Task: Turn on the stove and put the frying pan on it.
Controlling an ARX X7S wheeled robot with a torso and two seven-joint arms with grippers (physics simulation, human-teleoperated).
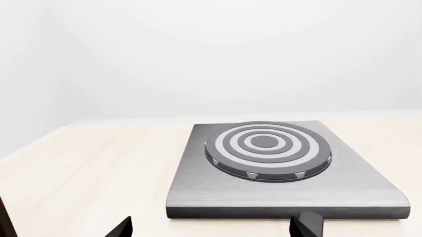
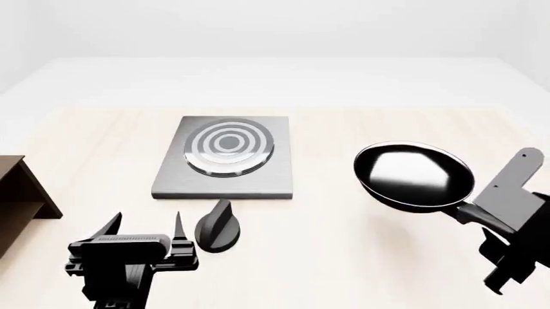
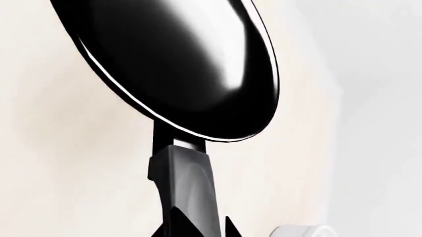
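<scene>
Pale wooden table (image 2: 361, 257) (white walls behind)

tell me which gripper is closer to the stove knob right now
Left. The left gripper sits open just beside the knob, on the table. The right gripper is far across the table, holding the frying pan by its handle.

I see bright, even, diffuse light with only faint soft shadows on the table (image 2: 361, 257). The pan (image 2: 414, 174) shows only a faint sheen inside. Renders are sharp, slightly washed out toward the pale background.
</scene>
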